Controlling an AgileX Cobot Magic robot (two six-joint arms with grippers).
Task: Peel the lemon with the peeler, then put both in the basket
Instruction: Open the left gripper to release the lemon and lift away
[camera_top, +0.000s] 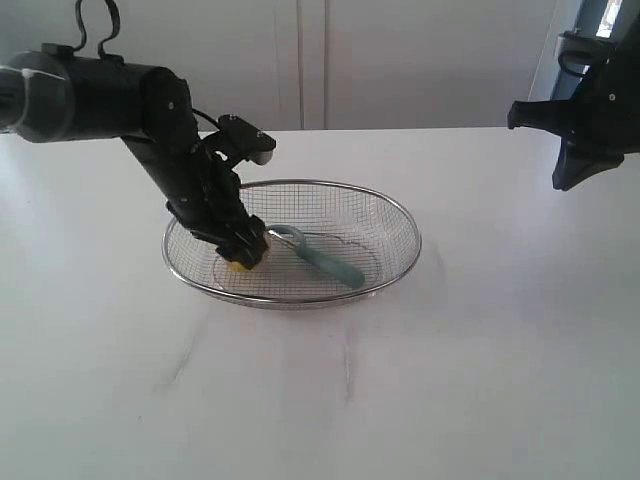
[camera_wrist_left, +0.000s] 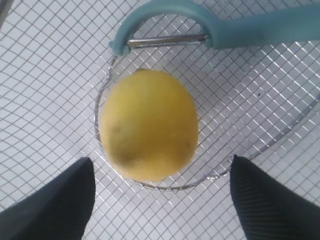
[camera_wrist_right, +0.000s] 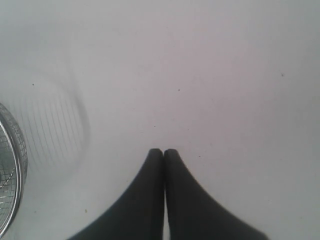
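Evidently both things already lie in the basket: the lemon sits on the mesh in its left part, and the peeler lies just beside it, curved head toward the lemon and handle running right and nearer. The left gripper hangs low over the lemon with its jaws spread wide, a gap at each side, so it holds nothing. That reads as an approach before a grasp, and the skin facing the camera looks whole and yellow. The basket's rim and the peeler head crowd the gripper, so a straight lift looks the cleanest exit. The right gripper hangs raised at the far right over the white table, jaws pressed together and empty, clear of the basket.
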